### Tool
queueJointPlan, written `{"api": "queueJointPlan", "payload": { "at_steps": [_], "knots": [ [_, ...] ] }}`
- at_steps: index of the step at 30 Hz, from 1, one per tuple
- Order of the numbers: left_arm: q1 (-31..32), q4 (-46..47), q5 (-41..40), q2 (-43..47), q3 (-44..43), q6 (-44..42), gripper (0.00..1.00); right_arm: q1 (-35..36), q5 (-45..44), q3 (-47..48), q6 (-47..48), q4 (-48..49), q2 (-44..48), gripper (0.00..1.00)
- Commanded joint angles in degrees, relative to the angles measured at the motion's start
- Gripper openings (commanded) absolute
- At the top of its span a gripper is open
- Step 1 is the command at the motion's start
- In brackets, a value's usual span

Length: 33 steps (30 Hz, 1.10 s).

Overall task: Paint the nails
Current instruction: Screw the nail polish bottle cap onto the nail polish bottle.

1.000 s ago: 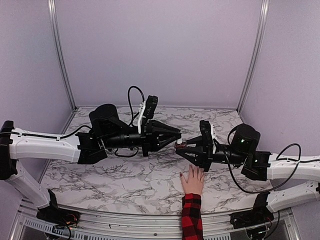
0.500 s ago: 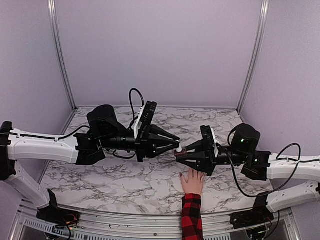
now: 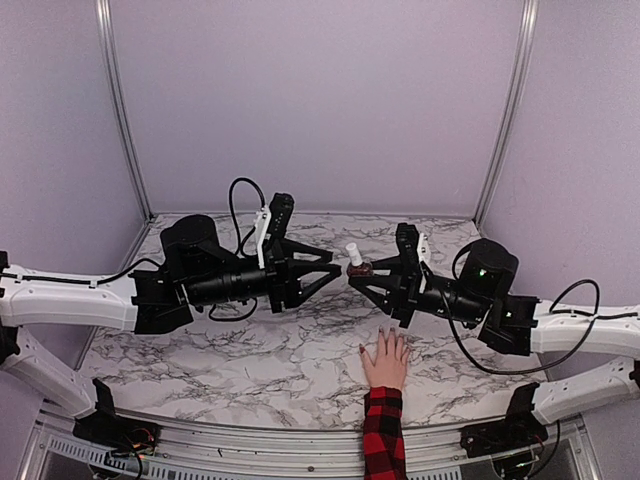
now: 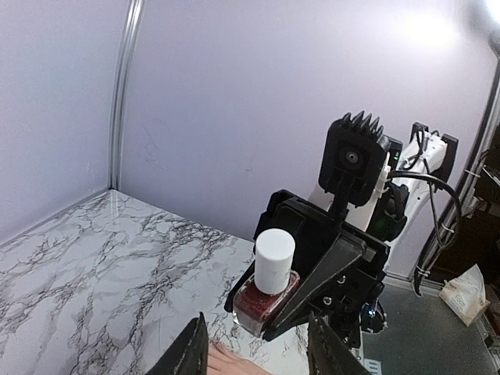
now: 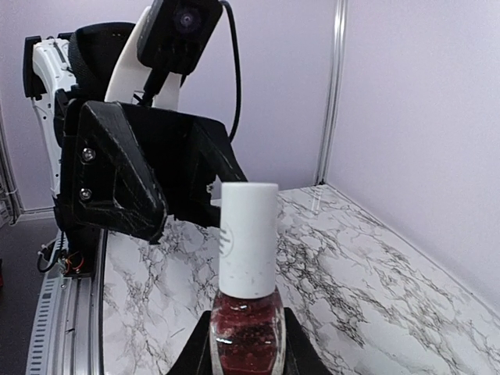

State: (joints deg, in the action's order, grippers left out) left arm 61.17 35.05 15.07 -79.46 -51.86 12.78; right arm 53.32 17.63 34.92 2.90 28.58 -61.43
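left gripper (image 3: pixel 331 273) backed off bottle (image 3: pixel 358 263); marble table (image 3: pixel 200 350), lilac walls (image 3: pixel 320 100).

walls: plain lilac panels, a back wall (image 3: pixel 320 100) and two side walls (image 3: pixel 50 120), matte and unmarked | corners: upright silvery metal posts (image 3: pixel 122 110) where the panels meet | surface: table (image 3: pixel 250 360) in white marble pattern, grey-veined | near edge: aluminium rail (image 3: pixel 250 445) | light: soft, even — one bright glare (image 4: pixel 426 27) high on the wall
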Motion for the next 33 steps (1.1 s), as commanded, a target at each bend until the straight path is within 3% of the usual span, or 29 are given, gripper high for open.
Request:
{"api": "queueJointPlan", "payload": {
  "at_steps": [1, 7, 25, 33],
  "knots": [
    [-0.1, 0.6, -10.5, 0.0, -0.9, 5.6, 0.43, -0.3, -9.9, 2.4, -0.8, 0.1, -0.7, 0.0],
    [1.2, 1.2, -16.6, -3.1, -3.9, 8.0, 0.44, 0.0, -13.8, 2.8, -1.5, -0.7, -1.8, 0.0],
    [2.3, 2.5, -16.2, -10.7, -10.6, 10.9, 0.42, 2.1, -17.0, 4.2, 0.0, -2.6, -3.4, 0.0],
    [2.3, 2.5, -15.3, -11.0, -10.6, 10.9, 0.3, 2.2, -16.2, 4.4, 0.3, -2.3, -3.1, 0.0]
  ]
}}
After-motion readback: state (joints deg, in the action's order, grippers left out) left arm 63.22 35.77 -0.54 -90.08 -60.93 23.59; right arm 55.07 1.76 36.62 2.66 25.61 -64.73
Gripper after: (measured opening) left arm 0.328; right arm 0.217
